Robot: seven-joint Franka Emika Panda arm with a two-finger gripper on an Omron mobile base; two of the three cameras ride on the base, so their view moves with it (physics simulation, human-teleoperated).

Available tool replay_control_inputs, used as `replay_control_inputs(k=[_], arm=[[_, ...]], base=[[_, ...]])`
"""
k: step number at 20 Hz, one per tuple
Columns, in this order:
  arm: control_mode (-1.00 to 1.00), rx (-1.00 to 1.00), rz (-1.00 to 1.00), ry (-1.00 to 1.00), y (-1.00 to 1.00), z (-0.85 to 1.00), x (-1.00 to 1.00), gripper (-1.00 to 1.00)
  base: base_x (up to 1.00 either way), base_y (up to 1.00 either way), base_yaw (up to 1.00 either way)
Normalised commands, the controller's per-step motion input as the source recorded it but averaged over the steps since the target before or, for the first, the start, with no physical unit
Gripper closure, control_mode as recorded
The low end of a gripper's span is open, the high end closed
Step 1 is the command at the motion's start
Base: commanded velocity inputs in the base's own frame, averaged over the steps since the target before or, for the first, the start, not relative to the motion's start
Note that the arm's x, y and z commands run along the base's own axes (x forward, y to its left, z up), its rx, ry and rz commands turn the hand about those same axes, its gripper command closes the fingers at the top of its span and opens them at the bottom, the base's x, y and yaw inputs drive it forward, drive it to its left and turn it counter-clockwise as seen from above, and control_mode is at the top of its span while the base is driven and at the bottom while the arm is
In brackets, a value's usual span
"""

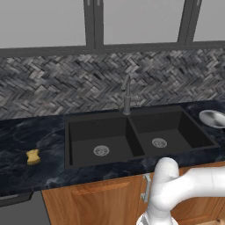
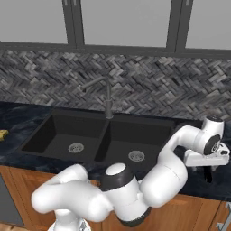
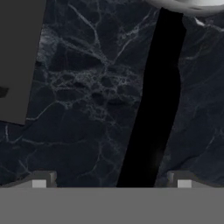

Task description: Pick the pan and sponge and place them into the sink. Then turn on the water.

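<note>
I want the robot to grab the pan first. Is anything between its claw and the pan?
Nothing visible is. The open claw hangs over the pan's black handle, and the rest of the pan lies just ahead.

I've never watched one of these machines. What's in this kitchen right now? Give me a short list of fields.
pan: round shallow grey metal pan on the dark counter, right of the sink
sponge: small yellow sponge on the counter, left of the sink
sink: black double-basin sink, both basins hold nothing
faucet: slim grey faucet, no water running
gripper: gripper open, over the counter near the pan, holding nothing
</note>
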Motion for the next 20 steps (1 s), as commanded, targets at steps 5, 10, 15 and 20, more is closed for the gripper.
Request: replay_control_inputs(k=[5, 10, 15, 20], arm=[[-1.0, 0.01, 0.04, 0.0, -0.13, -0.24, 0.07, -1.0], [-1.0, 0.0, 0.02, -0.01, -0.1, -0.23, 0.04, -1.0], [-1.0, 0.0, 0.0, -0.02, 0.0, -0.25, 0.05, -1.0], [-1.0, 0.0, 0.0, -0.02, 0.0, -0.26, 0.05, -1.0]], base=[[0.0, 0.0, 0.0], [0.0, 0.0, 0.0], [0.0, 0.0, 0.0], [0.0, 0.0, 0.0]])
